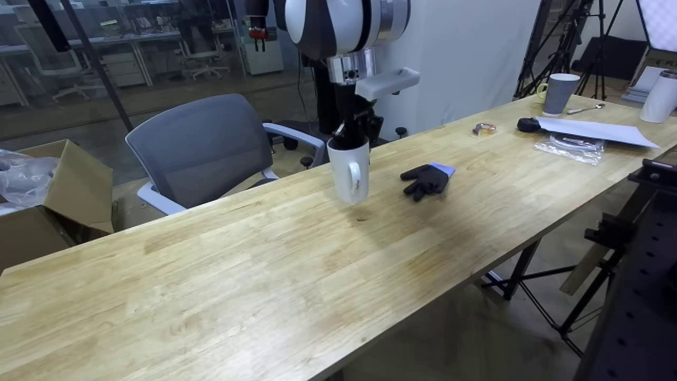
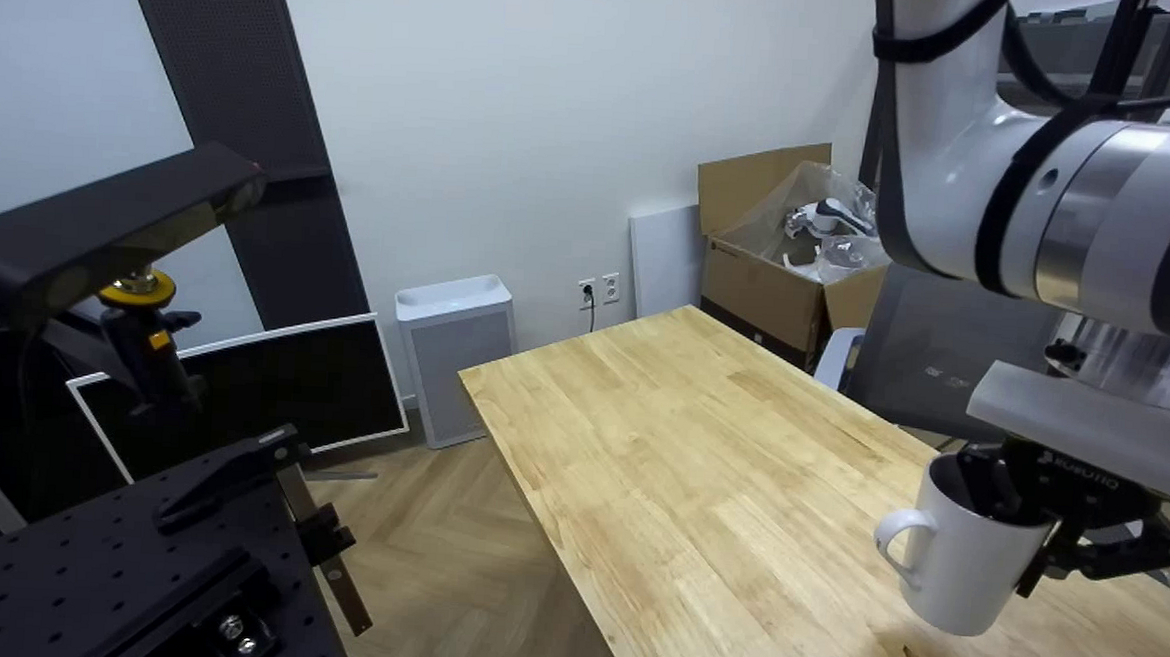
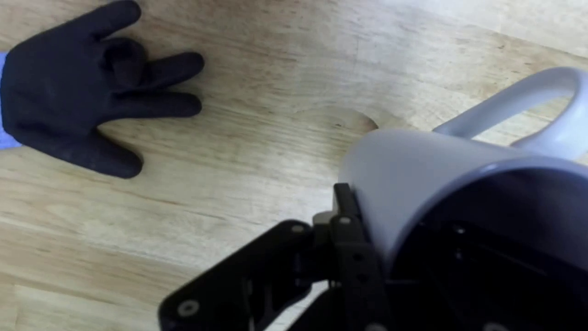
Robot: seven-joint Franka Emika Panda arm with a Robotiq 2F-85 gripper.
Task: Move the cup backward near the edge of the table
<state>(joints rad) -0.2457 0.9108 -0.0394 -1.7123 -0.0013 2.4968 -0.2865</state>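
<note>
A white cup [image 1: 344, 174] with a handle is held over the wooden table [image 1: 238, 275], slightly tilted. It also shows in an exterior view [image 2: 968, 574] and in the wrist view [image 3: 404, 170]. A shadow on the table below it suggests a small gap under its base. My gripper [image 1: 360, 136] is shut on the cup's wall at the rim. One finger is inside the cup and the other lies along its outside. In the wrist view, the tip of the inner finger is hidden in the dark inside of the cup. The handle points away from the gripper.
A black glove [image 1: 426, 180] lies beside the cup. Farther along stand a grey cup [image 1: 559, 95] and a white bottle [image 1: 659, 98], with a spoon [image 1: 584, 109], paper [image 1: 597, 130] and a bagged cable [image 1: 571, 145]. A chair [image 1: 206, 153] stands at the table's edge.
</note>
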